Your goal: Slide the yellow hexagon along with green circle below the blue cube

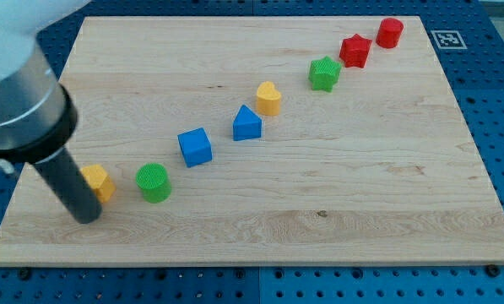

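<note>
The yellow hexagon (99, 182) lies near the board's left edge, partly hidden by my rod. My tip (86, 218) rests on the board just left of and below the hexagon, touching or nearly touching it. The green circle (154, 182) stands just right of the hexagon, a small gap between them. The blue cube (195, 146) sits up and to the right of the green circle.
A diagonal row runs up to the view's right: a blue triangular block (246, 124), a yellow heart-like block (268, 98), a green star (324, 73), a red star (354, 51), a red cylinder (390, 32). The wooden board (319, 211) lies on a blue pegboard.
</note>
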Controlling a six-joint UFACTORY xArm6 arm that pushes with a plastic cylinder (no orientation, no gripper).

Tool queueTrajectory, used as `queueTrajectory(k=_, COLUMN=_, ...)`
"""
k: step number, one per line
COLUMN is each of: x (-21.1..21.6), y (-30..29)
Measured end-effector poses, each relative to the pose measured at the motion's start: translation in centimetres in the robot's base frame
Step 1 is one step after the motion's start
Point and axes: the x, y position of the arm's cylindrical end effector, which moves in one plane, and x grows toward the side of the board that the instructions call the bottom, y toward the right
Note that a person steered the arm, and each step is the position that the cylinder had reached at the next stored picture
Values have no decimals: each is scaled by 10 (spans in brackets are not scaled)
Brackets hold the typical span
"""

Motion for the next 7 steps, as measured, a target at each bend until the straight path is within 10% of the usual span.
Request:
queueTrajectory(k=3, x=-31, y=-59)
queueTrajectory(k=7, x=-31, y=71)
